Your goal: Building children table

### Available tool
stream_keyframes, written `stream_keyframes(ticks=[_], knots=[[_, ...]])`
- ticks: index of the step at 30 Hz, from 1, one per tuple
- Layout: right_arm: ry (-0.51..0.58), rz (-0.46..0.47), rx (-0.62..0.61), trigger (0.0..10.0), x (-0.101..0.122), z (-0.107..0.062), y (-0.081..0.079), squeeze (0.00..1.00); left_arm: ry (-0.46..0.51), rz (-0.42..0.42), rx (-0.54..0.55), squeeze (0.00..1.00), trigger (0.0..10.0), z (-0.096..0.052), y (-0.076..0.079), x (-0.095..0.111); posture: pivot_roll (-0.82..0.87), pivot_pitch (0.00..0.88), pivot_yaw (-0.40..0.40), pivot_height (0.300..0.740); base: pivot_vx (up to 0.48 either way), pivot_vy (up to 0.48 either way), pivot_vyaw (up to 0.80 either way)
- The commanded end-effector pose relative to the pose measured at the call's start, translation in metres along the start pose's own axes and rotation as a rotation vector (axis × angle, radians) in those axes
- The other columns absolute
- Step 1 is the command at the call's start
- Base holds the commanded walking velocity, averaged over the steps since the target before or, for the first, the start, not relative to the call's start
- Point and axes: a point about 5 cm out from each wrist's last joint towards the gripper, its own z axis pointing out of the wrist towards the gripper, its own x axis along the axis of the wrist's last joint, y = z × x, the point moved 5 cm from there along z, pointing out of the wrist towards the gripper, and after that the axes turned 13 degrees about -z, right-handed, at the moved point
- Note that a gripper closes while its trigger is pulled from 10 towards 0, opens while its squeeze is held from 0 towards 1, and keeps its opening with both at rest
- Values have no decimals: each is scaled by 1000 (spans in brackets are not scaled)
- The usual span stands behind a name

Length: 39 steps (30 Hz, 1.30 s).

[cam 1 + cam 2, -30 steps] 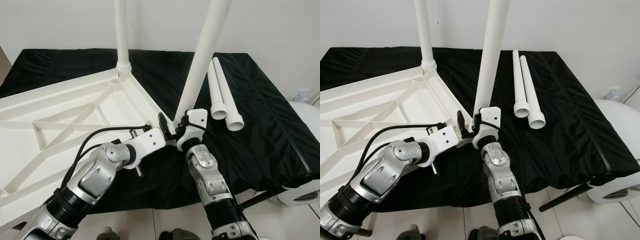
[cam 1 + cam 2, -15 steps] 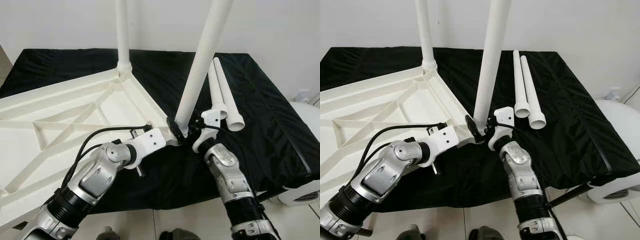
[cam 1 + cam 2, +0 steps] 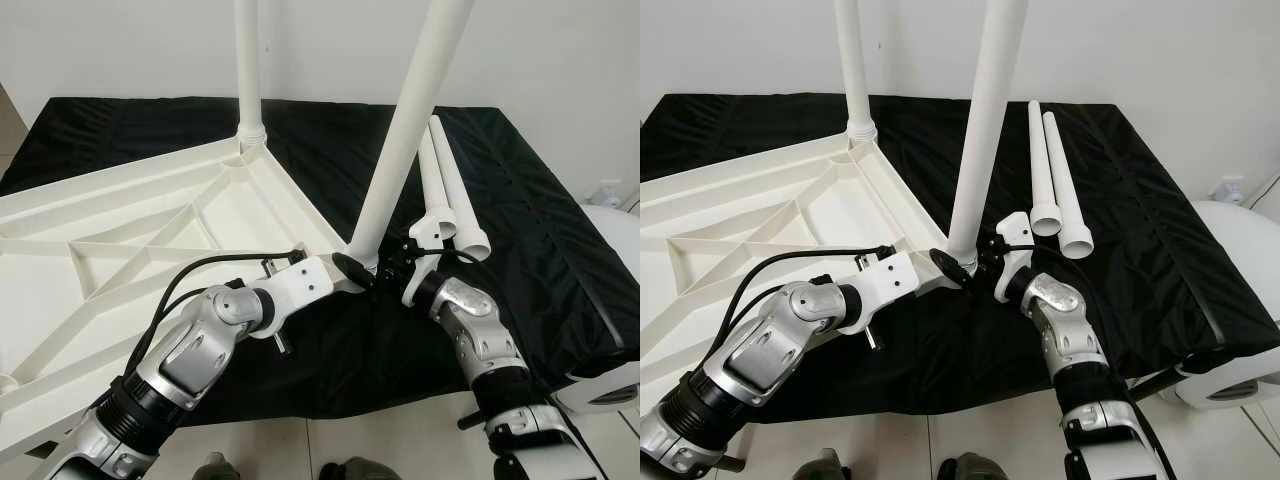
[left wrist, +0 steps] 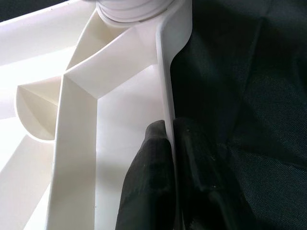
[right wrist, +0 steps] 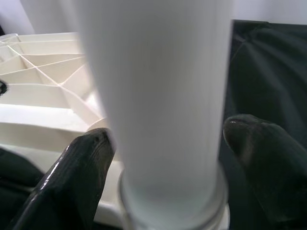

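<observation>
Plainly, the tabletop (image 3: 150, 230) is lying upside down on the bench (image 3: 540, 230), its ribbed underside up, overhanging the bench's left and near edges; its near corner is lying toward the middle of the near edge; the leg (image 3: 405, 130) is being stood in that corner's socket, leaning slightly; a second leg (image 3: 247, 60) is standing in the far corner's socket; two spare legs (image 3: 1055, 190) are lying side by side toward the bench's right edge.

The tabletop's rim is being pinched by the left gripper (image 4: 170, 158), one finger inside the wall and one outside, just beside the socket; the right gripper (image 5: 168, 143) is standing widely spread, a finger at either side of the leg's base, and whether the pads are touching the leg cannot be told.

By the look of it, the parts are being handled as light, stiff, hollow plastic; the leg's smooth surface is likely to be slippery under the pads; being long, it would be levering hard at a low grip, so hold is best taken low for seating, squarely across the tube; the thin rim is probably flexing if squeezed far from a rib.

The tops of both standing legs are being cut off by the frame; how deep the leg is sitting in its socket cannot be made out; the tabletop's left part is running out of view.
</observation>
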Motion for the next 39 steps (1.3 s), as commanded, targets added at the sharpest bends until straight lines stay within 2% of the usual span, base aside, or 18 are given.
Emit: stream_keyframes(ticks=[1,8,9,10,11,12,13,23,24,32,39], knots=[[-3,-21,13,10000,0,1,2,0,-16,34,17,0,10000,2,0,-2,44,0,-71,740,0,0,0],[14,-29,18,10000,3,6,9,0,-15,36,16,0,10000,2,1,-2,50,0,-73,740,0,0,0],[16,-30,22,5137,4,6,10,0,-15,37,16,0,10000,2,1,-2,53,0,-74,740,0,0,0],[16,-30,29,3412,4,7,10,0,-15,37,16,0,10000,2,2,-2,53,0,-75,740,0,0,0],[16,-30,29,3412,4,7,10,0,-15,37,16,0,10000,2,2,-2,53,0,-75,740,0,0,0],[17,-32,36,2392,3,7,10,0,-14,37,16,0,10000,2,2,-2,54,0,-76,740,0,0,0],[16,-31,45,0,2,6,9,0,-14,37,15,0,10000,2,3,-2,54,0,-76,740,0,0,0],[13,-28,67,0,-3,3,8,0,-17,36,13,0,10000,2,4,-3,54,0,-79,740,0,0,0],[14,-26,70,10000,-3,3,6,0,-17,36,13,0,10000,2,4,-3,53,0,-80,740,0,0,0],[23,-16,52,10000,-2,4,4,0,-16,35,10,0,10000,2,5,-3,50,0,-79,740,0,0,0],[70,39,-30,10000,12,14,-11,0,-15,31,13,0,10000,2,4,-3,47,0,-84,740,0,0,0]])
